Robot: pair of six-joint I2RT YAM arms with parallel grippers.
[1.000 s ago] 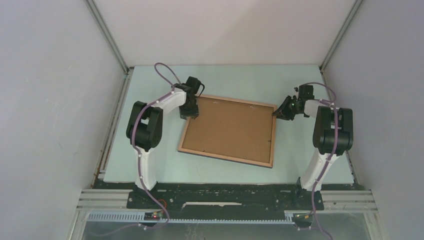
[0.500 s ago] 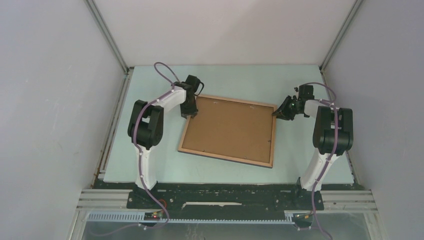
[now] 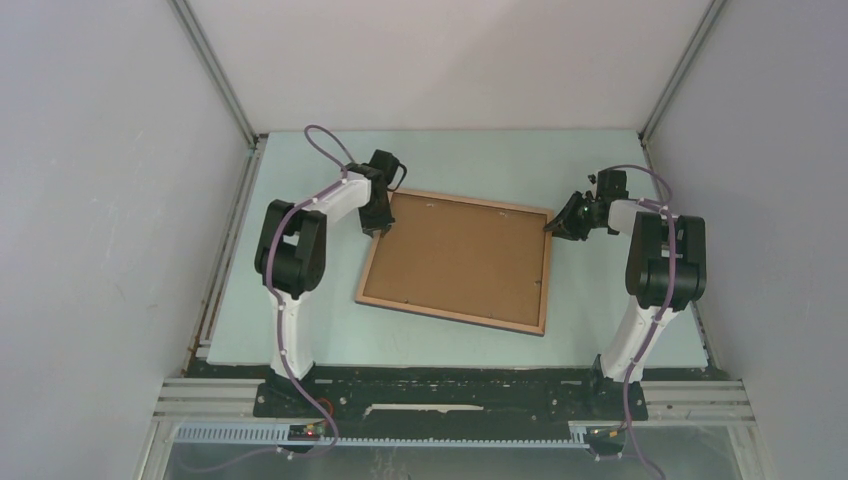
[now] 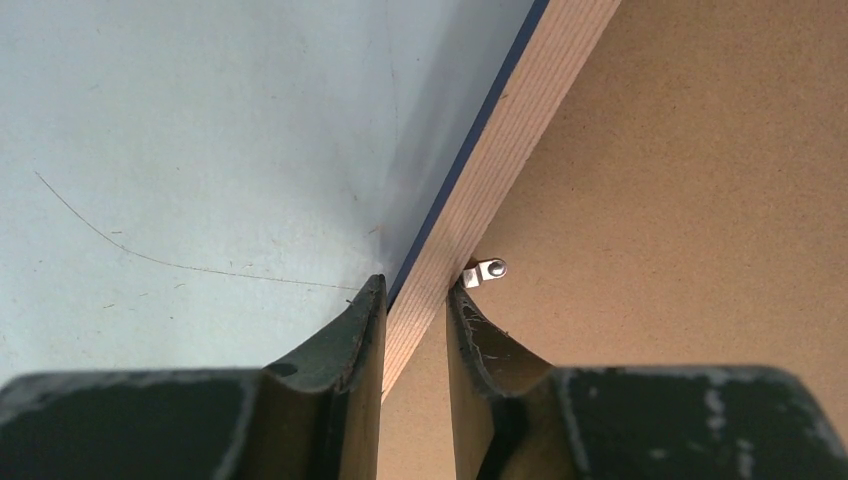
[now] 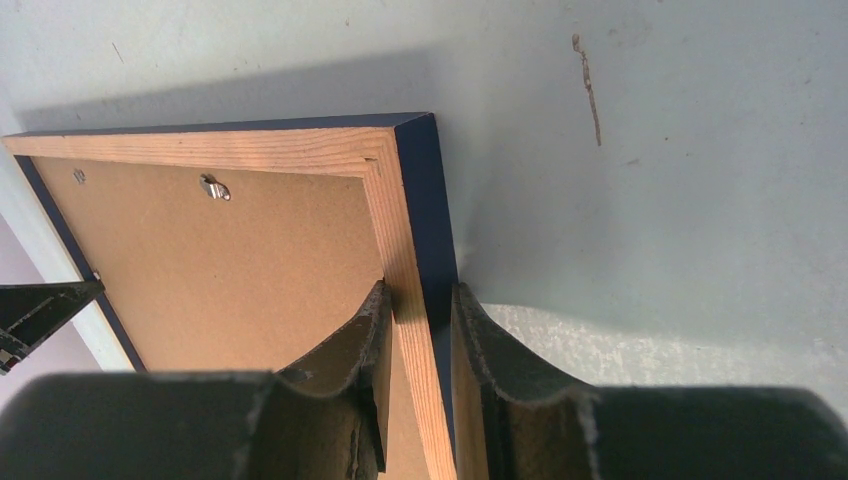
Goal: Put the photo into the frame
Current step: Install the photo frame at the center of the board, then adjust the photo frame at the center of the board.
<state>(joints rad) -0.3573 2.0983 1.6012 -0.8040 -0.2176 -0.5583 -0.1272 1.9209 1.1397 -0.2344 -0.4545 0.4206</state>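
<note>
The left end effector [image 4: 412, 300] is narrowed onto the frame [image 4: 510, 140], gripping its near rail. One finger is against the navy outer edge and the other against the inner edge, just beside a small metal clip [image 4: 490, 268]. The right end effector [image 5: 420, 310] pinches the opposite rail the same way, near a corner.

Between the two, the frame lies wood face up on the table [image 4: 200, 130], filled by a brown backing board [image 4: 680, 200]. The photo is nowhere in sight, and I cannot tell whether it sits under the board. If it does, loading looks done and probably only lifting or turning the frame is left. If not, nothing is loaded yet.

The left arm [image 3: 320, 205] reaches forward and bends down to its rail. The right arm [image 3: 660, 250] is folded at the elbow, wrist pointing inward.
</note>
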